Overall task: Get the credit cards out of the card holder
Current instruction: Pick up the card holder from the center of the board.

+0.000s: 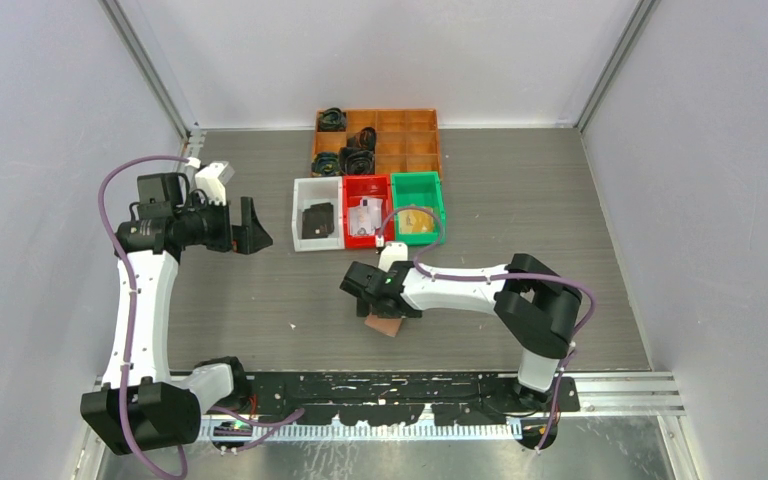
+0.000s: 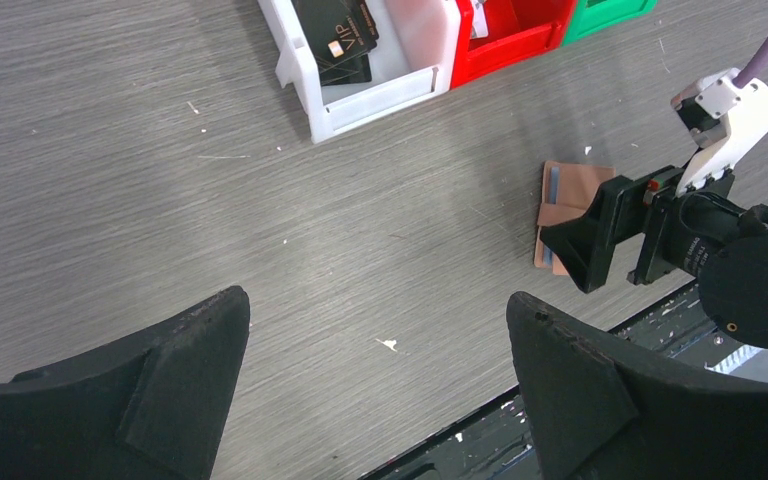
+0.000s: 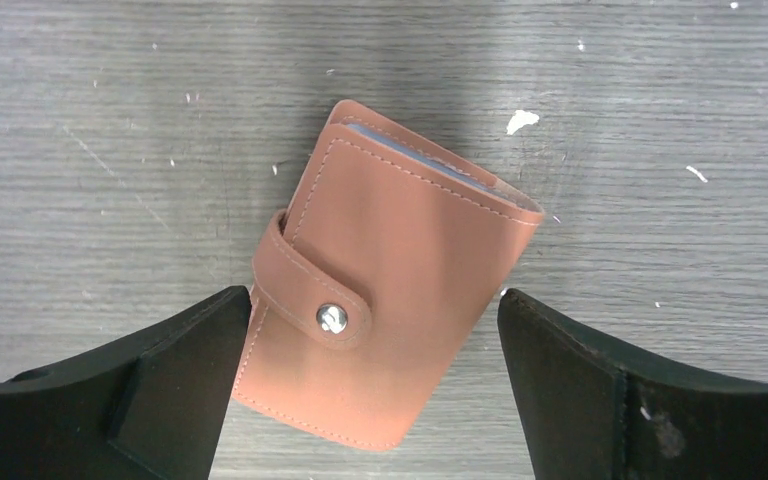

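Observation:
The tan-pink card holder (image 3: 390, 280) lies folded shut on the table, its strap snapped closed; it also shows in the top view (image 1: 386, 326) and the left wrist view (image 2: 568, 190). My right gripper (image 3: 375, 300) is open, low over the holder, one finger on each side of it, not gripping. My left gripper (image 1: 260, 230) is open and empty, up at the left, far from the holder. A black card (image 2: 340, 45) lies in the white bin (image 1: 300, 212). A whitish card (image 1: 365, 216) lies in the red bin, a yellowish one (image 1: 418, 222) in the green bin.
The white, red (image 1: 352, 187) and green bins (image 1: 418, 186) stand in a row behind the holder. An orange compartment tray (image 1: 405, 150) with black coiled bundles (image 1: 357, 160) is behind them. The black arm-base rail (image 1: 390, 385) runs along the near edge.

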### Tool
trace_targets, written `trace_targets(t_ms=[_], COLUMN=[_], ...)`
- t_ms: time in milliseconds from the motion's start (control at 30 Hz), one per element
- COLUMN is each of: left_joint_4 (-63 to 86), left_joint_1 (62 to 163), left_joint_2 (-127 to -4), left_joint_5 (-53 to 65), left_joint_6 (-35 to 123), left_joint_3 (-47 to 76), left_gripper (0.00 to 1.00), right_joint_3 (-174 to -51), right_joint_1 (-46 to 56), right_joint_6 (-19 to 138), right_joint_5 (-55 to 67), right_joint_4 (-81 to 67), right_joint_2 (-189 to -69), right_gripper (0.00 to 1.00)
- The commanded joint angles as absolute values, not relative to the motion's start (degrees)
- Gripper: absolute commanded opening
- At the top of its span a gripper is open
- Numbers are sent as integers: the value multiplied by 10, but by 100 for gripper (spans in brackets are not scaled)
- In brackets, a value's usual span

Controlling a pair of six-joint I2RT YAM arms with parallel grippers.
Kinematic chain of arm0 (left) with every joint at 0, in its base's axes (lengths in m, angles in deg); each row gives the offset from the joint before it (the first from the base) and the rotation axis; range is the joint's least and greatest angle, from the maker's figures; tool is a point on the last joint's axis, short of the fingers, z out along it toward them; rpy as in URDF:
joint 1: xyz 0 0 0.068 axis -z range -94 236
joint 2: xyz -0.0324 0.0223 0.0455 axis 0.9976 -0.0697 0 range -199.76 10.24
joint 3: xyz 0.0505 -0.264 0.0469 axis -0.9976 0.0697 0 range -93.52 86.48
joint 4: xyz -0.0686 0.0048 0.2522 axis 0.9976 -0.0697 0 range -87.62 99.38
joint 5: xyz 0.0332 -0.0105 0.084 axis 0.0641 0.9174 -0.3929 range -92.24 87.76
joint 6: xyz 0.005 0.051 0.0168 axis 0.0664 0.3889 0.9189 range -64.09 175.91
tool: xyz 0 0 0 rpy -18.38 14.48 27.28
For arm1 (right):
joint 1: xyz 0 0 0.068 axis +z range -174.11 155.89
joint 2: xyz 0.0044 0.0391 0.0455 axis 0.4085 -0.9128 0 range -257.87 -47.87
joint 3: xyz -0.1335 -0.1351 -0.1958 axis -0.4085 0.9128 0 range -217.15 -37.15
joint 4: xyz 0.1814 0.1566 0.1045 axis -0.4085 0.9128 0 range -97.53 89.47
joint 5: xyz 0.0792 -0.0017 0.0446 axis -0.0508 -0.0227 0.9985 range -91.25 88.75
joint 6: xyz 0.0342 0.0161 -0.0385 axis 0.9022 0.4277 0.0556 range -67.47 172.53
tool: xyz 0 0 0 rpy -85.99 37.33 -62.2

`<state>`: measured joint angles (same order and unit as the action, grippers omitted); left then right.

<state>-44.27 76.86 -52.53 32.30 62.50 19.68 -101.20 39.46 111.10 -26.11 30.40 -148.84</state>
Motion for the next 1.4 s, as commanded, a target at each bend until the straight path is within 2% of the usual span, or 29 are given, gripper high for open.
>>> trace_targets(t_ms=[0, 400, 633, 900, 1100, 1200, 1367], left_joint_4=[-435, -437, -437, -444, -442, -445, -449], left_joint_1=[769, 769, 769, 769, 769, 769, 769], left_joint_2=[-521, -517, -520, -513, -514, -515, -510], left_joint_5=[333, 331, 334, 330, 333, 332, 333], left_joint_6=[628, 630, 630, 638, 637, 636, 635], left_joint_3=[168, 170, 171, 168, 171, 169, 168], left_gripper=[100, 100, 100, 100, 100, 100, 100], right_joint_3=[-1053, -1074, -1055, -1071, -1057, -1058, -1076], right_joint_1=[393, 378, 365, 333, 326, 324, 328], right_joint_6=[1050, 1140, 1208, 1183, 1168, 1157, 1148], right_joint_5=[-247, -284, -253, -213, -237, -229, -214], right_joint_4=[324, 395, 356, 338, 333, 321, 317], right_joint_2=[-1469, -1505, -1510, -1534, -1532, -1542, -1545], right_gripper=[100, 100, 99, 99, 99, 94, 77])
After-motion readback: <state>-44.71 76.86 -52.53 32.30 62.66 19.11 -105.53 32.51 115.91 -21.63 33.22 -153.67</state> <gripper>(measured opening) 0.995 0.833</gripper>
